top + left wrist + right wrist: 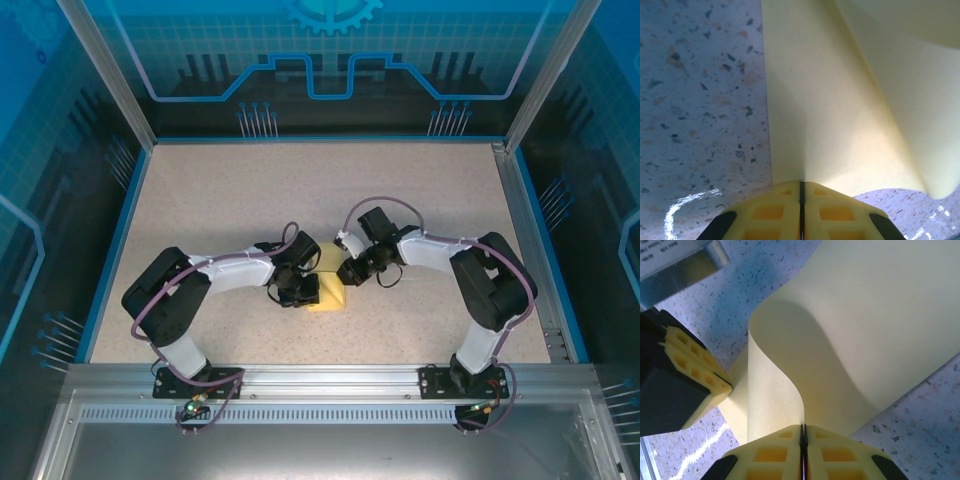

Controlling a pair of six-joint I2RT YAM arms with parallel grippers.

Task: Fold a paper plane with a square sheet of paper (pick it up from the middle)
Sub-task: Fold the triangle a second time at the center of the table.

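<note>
The square sheet of paper point(331, 297), plain yellow, hangs bent between both grippers at the middle of the speckled table. My left gripper point(303, 293) is shut on one edge of the sheet point(830, 100), its yellow fingers point(770, 210) pressed together around it. My right gripper point(349, 272) is shut on the opposite side, where the sheet point(880, 315) curls up in an S-bend from its closed jaws point(803, 427). In the right wrist view the left gripper point(729, 386) pinches the sheet's far edge. A paper plane is out of view.
The speckled tabletop point(300, 190) stretches far behind the grippers, bounded by a blue rim point(118, 240) and a metal rail point(320, 375) at the near edge. A grey metal part with a label point(685, 262) sits above the left gripper.
</note>
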